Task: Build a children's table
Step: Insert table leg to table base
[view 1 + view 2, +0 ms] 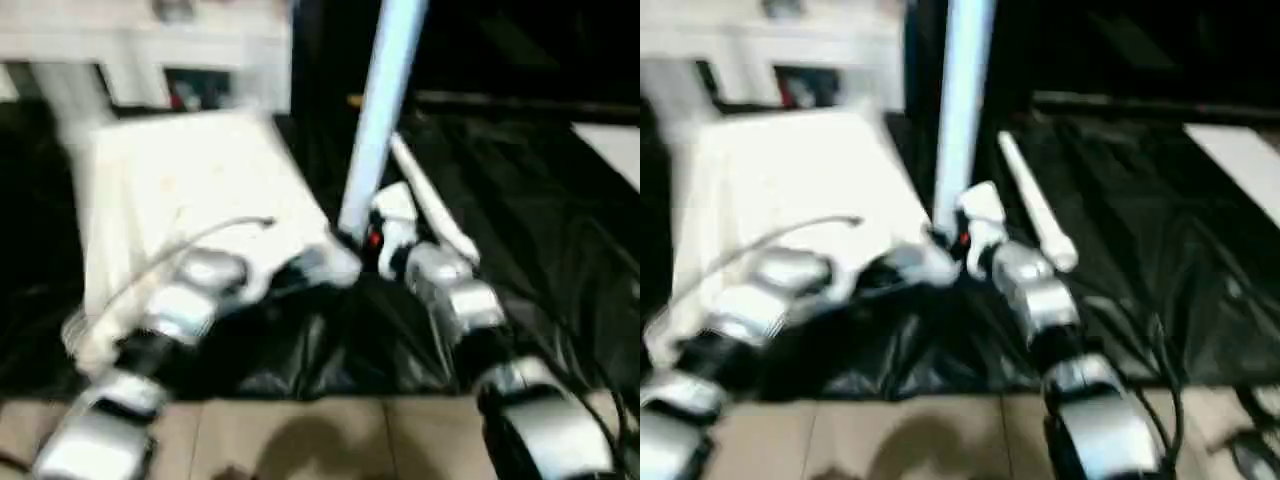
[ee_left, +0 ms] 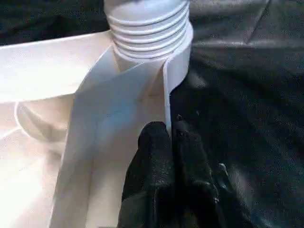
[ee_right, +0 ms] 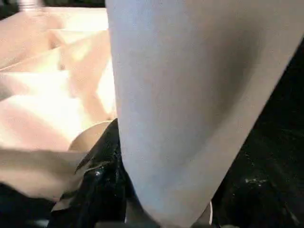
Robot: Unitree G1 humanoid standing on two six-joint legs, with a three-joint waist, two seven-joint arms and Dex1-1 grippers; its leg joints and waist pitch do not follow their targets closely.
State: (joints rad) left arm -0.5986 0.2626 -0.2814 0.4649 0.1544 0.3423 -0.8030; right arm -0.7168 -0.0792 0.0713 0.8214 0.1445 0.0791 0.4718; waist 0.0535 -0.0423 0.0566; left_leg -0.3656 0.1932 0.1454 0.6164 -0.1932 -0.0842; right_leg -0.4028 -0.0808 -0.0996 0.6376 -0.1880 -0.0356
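The children's table top [image 1: 190, 180] lies underside up on the black cloth. One white leg [image 1: 380, 110] stands upright at its near right corner, its ribbed end [image 2: 147, 23] in the corner socket. My right gripper [image 1: 375, 240] is closed around this leg low down, and a black finger [image 3: 102, 180] presses against the tube [image 3: 190, 95]. My left gripper [image 2: 168, 142] is shut on the thin rim wall [image 2: 166, 95] of the top, just beside that socket. A second leg [image 1: 430, 210] lies loose on the cloth to the right.
A white cabinet [image 1: 150, 50] stands behind the table. A flat white panel [image 1: 610, 145] lies at the far right of the black cloth [image 1: 540, 250]. A thin grey cable [image 1: 190, 245] runs over the top. Tiled floor [image 1: 300, 440] shows at the near edge.
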